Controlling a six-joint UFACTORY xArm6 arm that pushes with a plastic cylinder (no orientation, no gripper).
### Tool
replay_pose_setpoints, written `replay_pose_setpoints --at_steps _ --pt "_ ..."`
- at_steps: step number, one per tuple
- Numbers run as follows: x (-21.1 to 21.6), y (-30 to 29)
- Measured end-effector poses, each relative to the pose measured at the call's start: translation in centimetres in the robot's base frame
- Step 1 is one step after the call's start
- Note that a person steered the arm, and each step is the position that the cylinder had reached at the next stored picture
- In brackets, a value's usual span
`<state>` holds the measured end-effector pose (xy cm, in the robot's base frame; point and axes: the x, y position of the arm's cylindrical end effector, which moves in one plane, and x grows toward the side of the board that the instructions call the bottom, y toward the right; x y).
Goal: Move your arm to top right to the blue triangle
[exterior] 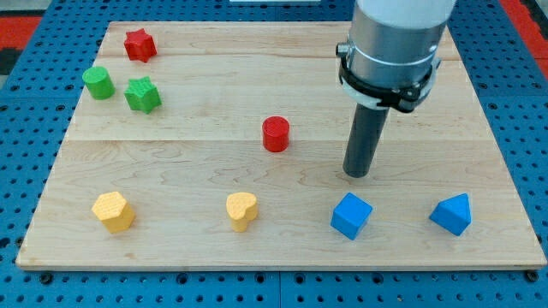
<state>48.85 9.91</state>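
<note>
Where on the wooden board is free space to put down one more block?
Free: the middle strip between the green star block and the red cylinder block; also right of my tip, above the blue triangle block. Crowded: the top-left corner.

A single camera looks down at a slant from beyond the six o'clock edge of the wooden worktop, facing twelve o'clock. It sits near enough that the worktop almost fills the frame, with blue pegboard showing round it. The arm enters from twelve o'clock, cropped at the frame's edge.
</note>
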Motion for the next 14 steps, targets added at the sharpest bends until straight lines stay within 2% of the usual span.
replay_pose_setpoints --at_steps 5,7,9,10,12,13,14 --pt "-6.1 1.1" --pt "-7.6 6.9" --pt "-7.6 9.5" --pt "-7.6 13.5" --pt "-5.0 18.7" --pt "-0.2 17.9" --pt "2.3 18.2"
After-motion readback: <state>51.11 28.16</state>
